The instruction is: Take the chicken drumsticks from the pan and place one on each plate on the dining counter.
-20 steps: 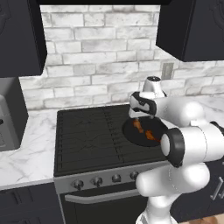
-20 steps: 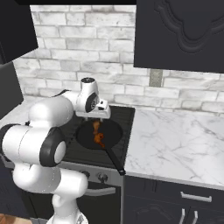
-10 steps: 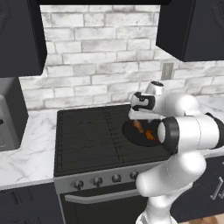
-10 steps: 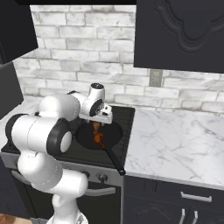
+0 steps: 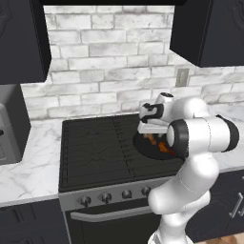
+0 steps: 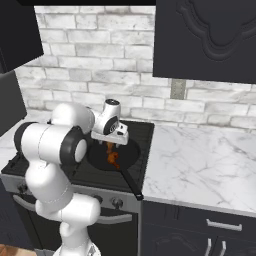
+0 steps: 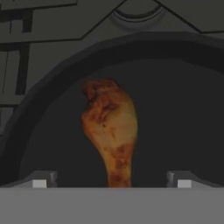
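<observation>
- A chicken drumstick lies in the pan, thick meaty end away from the camera in the hand view and thin bone end toward it, between the two fingertips.
- From the right base view, orange-brown meat shows in the pan just under the hand; whether that is one drumstick or two I cannot tell from there.
- The left base view shows orange pieces in the pan, partly hidden by the arm's elbow.
- The hand hangs low over the pan, jaws spread wide either side of the drumstick's bone end, holding nothing.
- The black frying pan sits on the right side of the black stove, its long dark handle pointing out over the stove's front edge.
- A marble table adjoins the stove on the right, another marble table on the left.
- Behind stands a white brick wall, with dark cabinets above.
</observation>
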Controlling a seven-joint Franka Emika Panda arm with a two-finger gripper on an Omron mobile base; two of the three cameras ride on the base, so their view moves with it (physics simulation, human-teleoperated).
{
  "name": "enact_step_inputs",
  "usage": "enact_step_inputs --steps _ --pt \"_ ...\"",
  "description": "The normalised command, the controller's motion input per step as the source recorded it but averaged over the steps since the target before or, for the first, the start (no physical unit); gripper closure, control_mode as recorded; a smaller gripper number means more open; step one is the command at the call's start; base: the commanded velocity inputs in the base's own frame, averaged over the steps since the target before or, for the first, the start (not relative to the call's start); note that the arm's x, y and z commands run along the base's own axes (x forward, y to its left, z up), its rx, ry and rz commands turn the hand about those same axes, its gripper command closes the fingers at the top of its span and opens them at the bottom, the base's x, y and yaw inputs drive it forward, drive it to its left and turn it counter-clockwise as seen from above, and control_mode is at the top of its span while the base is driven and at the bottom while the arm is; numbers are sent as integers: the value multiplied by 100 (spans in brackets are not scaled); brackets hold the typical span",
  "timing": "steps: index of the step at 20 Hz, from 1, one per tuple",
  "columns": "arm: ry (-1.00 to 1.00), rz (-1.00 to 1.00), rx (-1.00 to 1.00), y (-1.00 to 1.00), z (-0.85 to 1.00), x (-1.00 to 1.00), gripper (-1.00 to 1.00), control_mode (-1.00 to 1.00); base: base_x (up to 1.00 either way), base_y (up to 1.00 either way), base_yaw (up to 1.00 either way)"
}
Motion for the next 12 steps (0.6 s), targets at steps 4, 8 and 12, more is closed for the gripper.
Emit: enact_step_inputs --steps 4,8,12 --pt "5 0 0 5 -22 18 -100 -100 0 0 0" --pt "3 0 0 0 -12 16 -100 -100 0 0 0" --pt "9 0 0 0 -5 10 -100 -100 0 0 0"
